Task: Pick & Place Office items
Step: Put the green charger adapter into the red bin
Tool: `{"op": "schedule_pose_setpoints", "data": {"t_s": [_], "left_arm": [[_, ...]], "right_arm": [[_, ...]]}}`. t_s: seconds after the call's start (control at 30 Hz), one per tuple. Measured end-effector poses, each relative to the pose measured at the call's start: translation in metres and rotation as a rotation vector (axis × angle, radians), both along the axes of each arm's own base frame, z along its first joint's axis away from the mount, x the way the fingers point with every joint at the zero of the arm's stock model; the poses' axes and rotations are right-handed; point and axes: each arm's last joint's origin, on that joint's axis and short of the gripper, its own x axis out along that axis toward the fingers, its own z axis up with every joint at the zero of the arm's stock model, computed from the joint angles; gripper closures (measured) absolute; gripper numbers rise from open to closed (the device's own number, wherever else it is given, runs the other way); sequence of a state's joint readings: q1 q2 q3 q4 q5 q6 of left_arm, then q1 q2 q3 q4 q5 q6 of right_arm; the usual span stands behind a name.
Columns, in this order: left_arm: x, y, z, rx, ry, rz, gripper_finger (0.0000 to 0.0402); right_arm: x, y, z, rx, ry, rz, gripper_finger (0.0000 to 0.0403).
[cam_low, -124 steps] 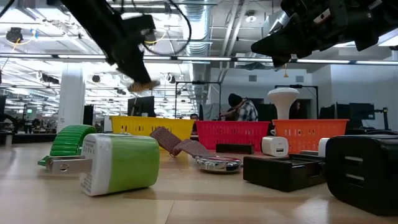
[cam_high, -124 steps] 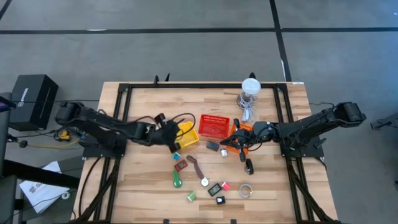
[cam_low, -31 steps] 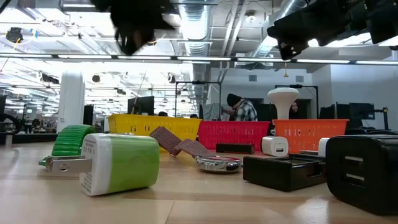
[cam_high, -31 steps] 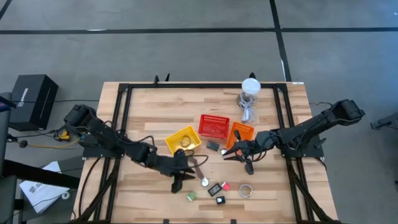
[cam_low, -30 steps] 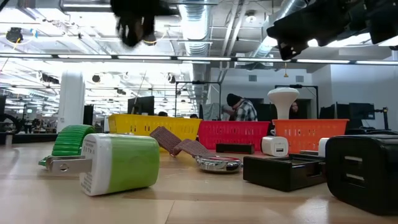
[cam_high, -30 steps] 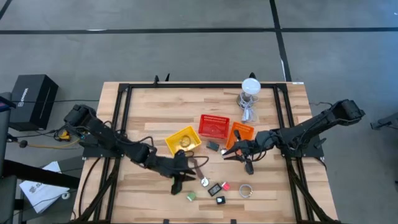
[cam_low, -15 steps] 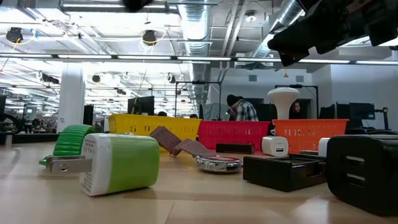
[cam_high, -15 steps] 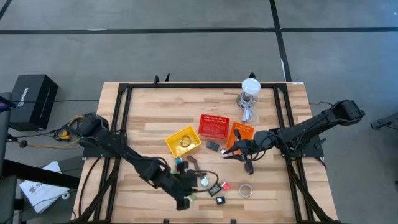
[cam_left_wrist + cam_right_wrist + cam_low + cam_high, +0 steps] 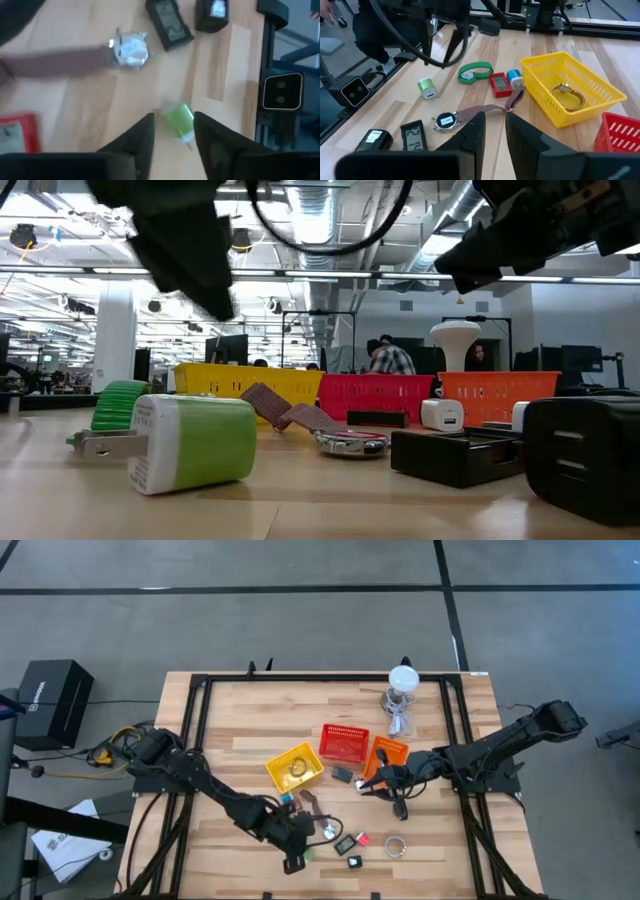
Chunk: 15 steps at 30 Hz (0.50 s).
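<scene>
One green charger (image 9: 180,119) is lying on the desk (image 9: 250,720) near its front edge, and you're seeing the left gripper (image 9: 172,131) hovering over it, jaws spread. Right gripper (image 9: 385,783) is sitting beside the orange basket (image 9: 388,752), jaws slightly parted.

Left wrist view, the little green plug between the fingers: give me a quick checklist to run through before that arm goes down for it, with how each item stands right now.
1. Left tool open: ok, there is a clear gap between its two fingers.
2. Green plug lined up in that gap: ok, though it lies slightly angled, prongs toward the tool.
3. Tool empty: ok, nothing is held between the fingers.
4. Neighbours clear: ok, the watch with the brown strap and the two black items sit apart from the plug.
5. Height above the table: cannot tell exactly; the low view shows the arm above the plug, not touching it.
6. Right tool out of the way: ok, it waits near the orange basket.
</scene>
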<state>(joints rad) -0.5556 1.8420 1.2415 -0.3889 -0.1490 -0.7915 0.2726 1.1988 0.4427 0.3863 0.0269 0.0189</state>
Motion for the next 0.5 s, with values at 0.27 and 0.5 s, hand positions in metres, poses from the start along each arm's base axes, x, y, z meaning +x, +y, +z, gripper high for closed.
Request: {"op": "schedule_pose_setpoints", "data": {"t_s": [0.27,0.5], "left_arm": [[0.001,-0.018,-0.013,-0.123,-0.112,0.027,0.0188],[0.0,-0.026,-0.041,-0.034,-0.088,0.049,0.0185]], "right_arm": [[0.0,0.0,-0.001,-0.003,0.01,0.0,0.0335],[0.0,0.0,-0.001,-0.004,0.014,0.0,0.0335]]}}
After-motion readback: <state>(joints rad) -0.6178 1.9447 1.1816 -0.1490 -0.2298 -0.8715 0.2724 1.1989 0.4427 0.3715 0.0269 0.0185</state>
